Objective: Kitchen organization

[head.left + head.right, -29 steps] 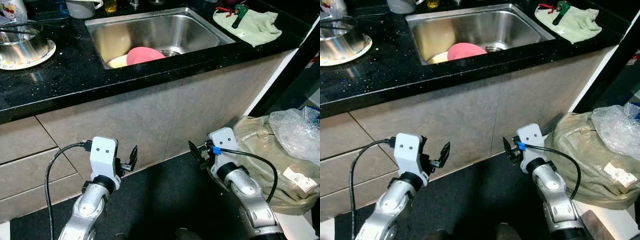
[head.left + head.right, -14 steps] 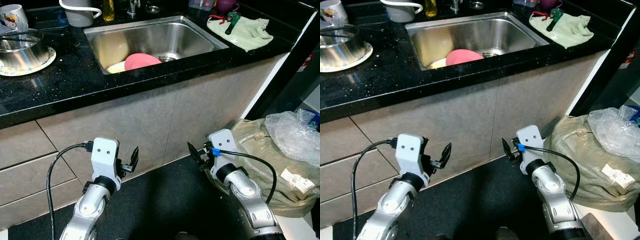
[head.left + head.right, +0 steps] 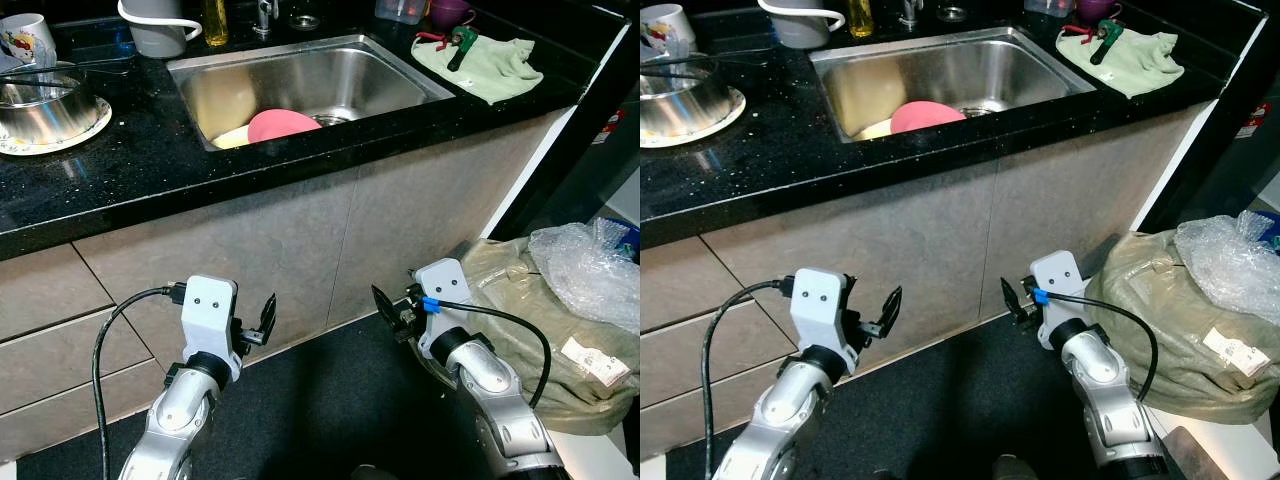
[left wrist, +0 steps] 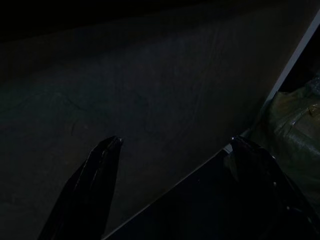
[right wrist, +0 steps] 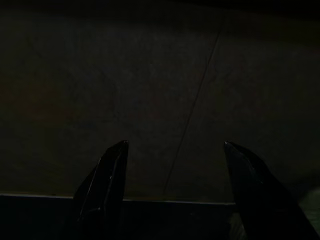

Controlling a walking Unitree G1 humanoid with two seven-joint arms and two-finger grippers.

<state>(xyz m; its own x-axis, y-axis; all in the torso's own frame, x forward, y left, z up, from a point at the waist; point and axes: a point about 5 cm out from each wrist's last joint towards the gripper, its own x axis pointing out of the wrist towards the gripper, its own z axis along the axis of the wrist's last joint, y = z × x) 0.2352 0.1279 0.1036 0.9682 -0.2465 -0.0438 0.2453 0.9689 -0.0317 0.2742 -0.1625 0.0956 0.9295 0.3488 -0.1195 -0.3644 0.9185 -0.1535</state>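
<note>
A steel sink [image 3: 350,70] is set in the black counter [image 3: 130,150]. In it lie a pink plate [image 3: 283,123] and a pale yellow dish [image 3: 230,135]. At the counter's left a steel bowl [image 3: 45,105] sits on a patterned plate, with a mug [image 3: 25,35] behind it. A green cloth [image 3: 495,68] at the right carries a green-handled tool [image 3: 458,45]. Both arms hang low before the grey cabinet front. My left gripper [image 3: 262,320] is open and empty, as the left wrist view [image 4: 175,141] confirms. My right gripper [image 3: 388,308] is open too, facing the cabinet [image 5: 175,144].
A white jug [image 3: 160,25] and a bottle [image 3: 217,15] stand behind the sink. On the floor at the right lies an olive bag [image 3: 530,310] topped with clear plastic [image 3: 590,270]. Drawer fronts [image 3: 60,320] are at the lower left. A dark mat [image 3: 340,400] covers the floor.
The head camera has tilted up a little, so more of the counter's back shows. Both grippers hang much as before, still open.
</note>
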